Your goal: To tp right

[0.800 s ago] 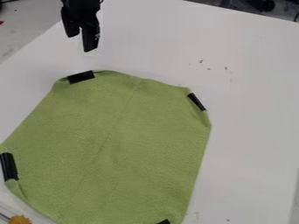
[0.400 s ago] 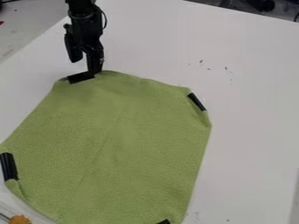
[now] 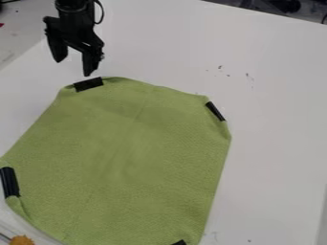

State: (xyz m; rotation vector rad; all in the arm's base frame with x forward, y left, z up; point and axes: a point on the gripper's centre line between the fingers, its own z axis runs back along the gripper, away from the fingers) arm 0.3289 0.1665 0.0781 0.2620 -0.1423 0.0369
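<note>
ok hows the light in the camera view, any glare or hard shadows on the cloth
Camera view: soft, even light on the green cloth, with only faint shading at its creases; no strong glare on the white table; the black gripper is nearly a silhouette.

The black, jointed robot arm [image 3: 71, 5] comes in from the top edge, in the left part of the view, and runs almost straight down. A thin black cable [image 3: 100, 12] bows out beside its wrist. Below hangs the black two-finger tool [image 3: 73, 68], slightly tilted, its tapering fingers [image 3: 90, 62] pointing down and spread apart, one tip lower in view than the other
</note>
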